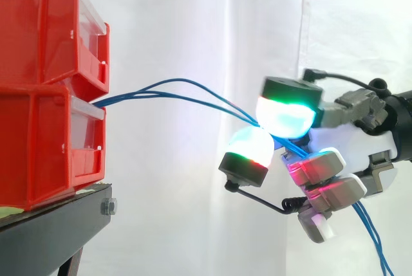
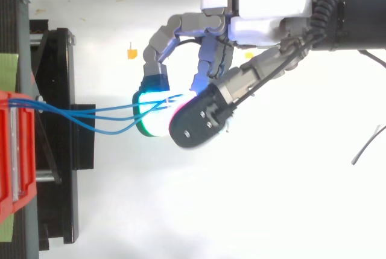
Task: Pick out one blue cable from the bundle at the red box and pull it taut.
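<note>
1. Side view: the blue cables [image 1: 180, 92] left the red box [image 1: 45, 96] between its stacked bins and ran rightward, sloping slightly down. They ended in the robot hand [image 1: 351, 138], whose glowing pads [image 1: 286, 115] pinched them. Several strands seemed to meet in that pinch and then hung below it. They bowed, so they were probably slack.
2. Top view: the blue cables [image 2: 102, 117] fanned apart midway between the red box [image 2: 15, 150] and the robot hand [image 2: 265, 11]. Tautening would call for a pull rightward, straight away from the box.
</note>
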